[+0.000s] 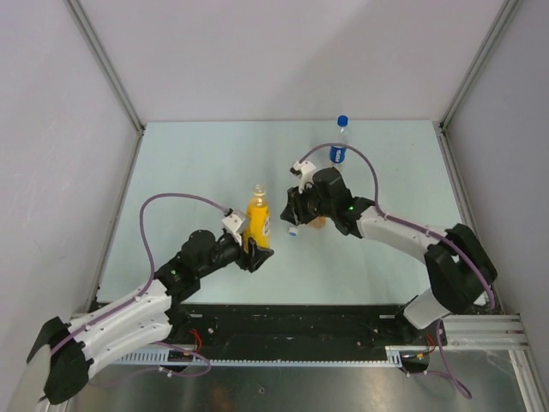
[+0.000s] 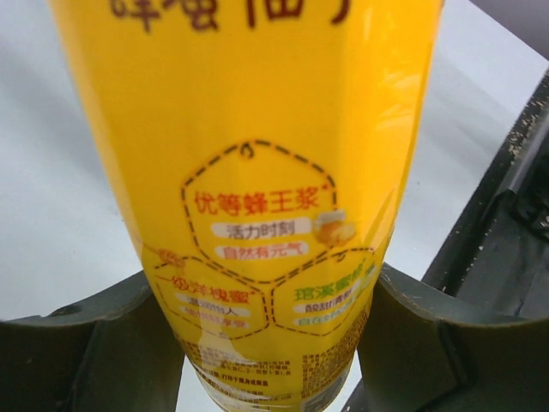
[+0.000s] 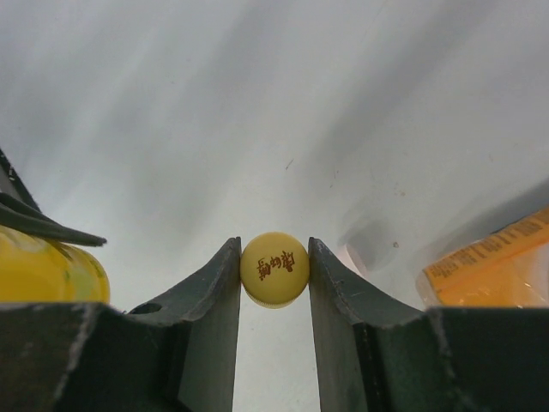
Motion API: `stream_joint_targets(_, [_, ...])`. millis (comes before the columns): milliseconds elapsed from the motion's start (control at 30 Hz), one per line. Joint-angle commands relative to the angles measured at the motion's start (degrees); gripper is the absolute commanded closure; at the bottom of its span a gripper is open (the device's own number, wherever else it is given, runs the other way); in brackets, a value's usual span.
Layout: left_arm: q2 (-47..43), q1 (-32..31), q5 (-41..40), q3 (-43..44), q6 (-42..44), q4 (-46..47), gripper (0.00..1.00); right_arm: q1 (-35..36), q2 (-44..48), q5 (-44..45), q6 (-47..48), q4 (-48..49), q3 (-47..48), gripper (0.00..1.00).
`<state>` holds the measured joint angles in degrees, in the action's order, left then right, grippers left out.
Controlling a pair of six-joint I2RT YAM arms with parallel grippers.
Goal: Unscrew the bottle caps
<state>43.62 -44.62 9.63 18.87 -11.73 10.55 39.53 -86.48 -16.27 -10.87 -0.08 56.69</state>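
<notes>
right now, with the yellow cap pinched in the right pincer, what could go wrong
The right pincer holds the yellow cap only by its tips; it could slip and roll. The uncapped yellow bottle in the left pincer might spill if tilted. The orange bottle near the right pincer could get knocked.

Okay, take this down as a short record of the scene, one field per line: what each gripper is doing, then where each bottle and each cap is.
left gripper: shut on the yellow bottle, which is upright with a bare neck
right gripper: shut on the yellow cap, off its bottle
clear bottle: standing at the back, blue cap on
orange bottle: mostly hidden beneath the right gripper
white cap: loose on the table, beside the right gripper
</notes>
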Motion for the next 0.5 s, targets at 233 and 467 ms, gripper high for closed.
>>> stream_joint_targets(233, [-2.6,11.79,6.88,-5.16,-8.47,1.92,1.0,2.73,-10.22,1.5,-3.52,9.64,0.26,0.88])
stream_joint_targets(467, [-1.72,12.36,6.73,-5.63,-8.99,1.4,1.0,2.75,-9.83,1.79,-4.02,9.38,0.27,0.52])
